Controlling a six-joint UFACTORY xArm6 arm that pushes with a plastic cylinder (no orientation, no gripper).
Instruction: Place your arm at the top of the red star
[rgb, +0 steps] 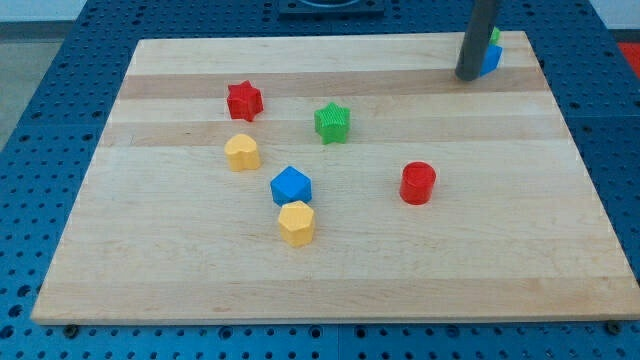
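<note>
The red star (243, 101) lies on the wooden board (150, 250) in the upper left part of the view. My tip (467, 76) stands near the board's top right corner, far to the right of the red star and slightly above its level. The rod partly hides a blue block (491, 59) and a green block (496, 35) just behind it on the right; their shapes cannot be made out.
A green star (332, 122) lies right of the red star. A yellow heart-like block (241, 152) sits below the red star. A blue block (291, 185) touches a yellow hexagon (296, 222) at centre. A red cylinder (418, 183) stands to the right.
</note>
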